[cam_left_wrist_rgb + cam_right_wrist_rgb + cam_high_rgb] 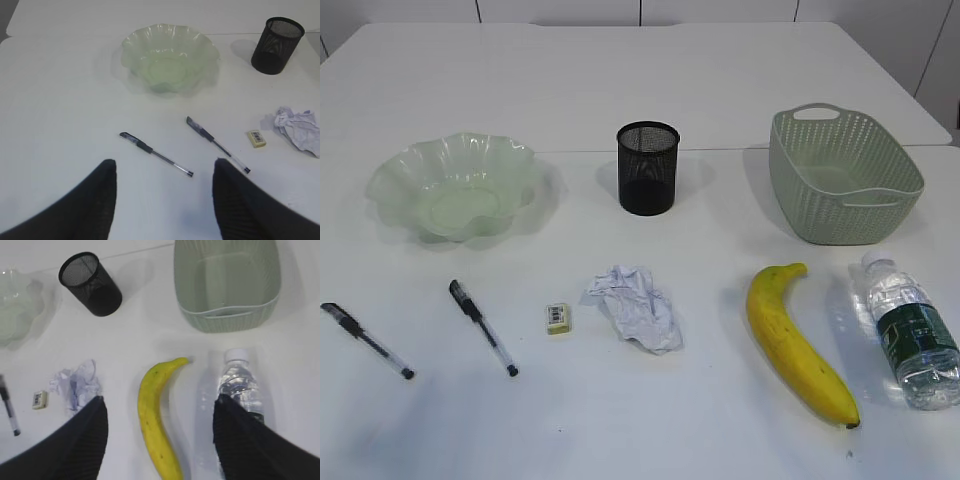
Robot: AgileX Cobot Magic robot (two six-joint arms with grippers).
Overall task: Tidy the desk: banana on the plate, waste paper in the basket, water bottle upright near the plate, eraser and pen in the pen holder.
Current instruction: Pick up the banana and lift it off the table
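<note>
Overhead, both tools gape — left tool (162,200), right tool (160,440); banana (798,340) yellow, speckled.

We can read no text: the eraser (558,319) carries a barcode-like mark and the water bottle (914,331) a dark green label, both illegible

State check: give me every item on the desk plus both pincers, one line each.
banana: on the table, not plated
plate: empty
waste paper: crumpled, on the table
basket: empty
water bottle: lying down, capped
eraser: on the table
two pens: lying flat, loose
pen holder: upright
left pincer: open, empty
right pincer: open, empty
</note>
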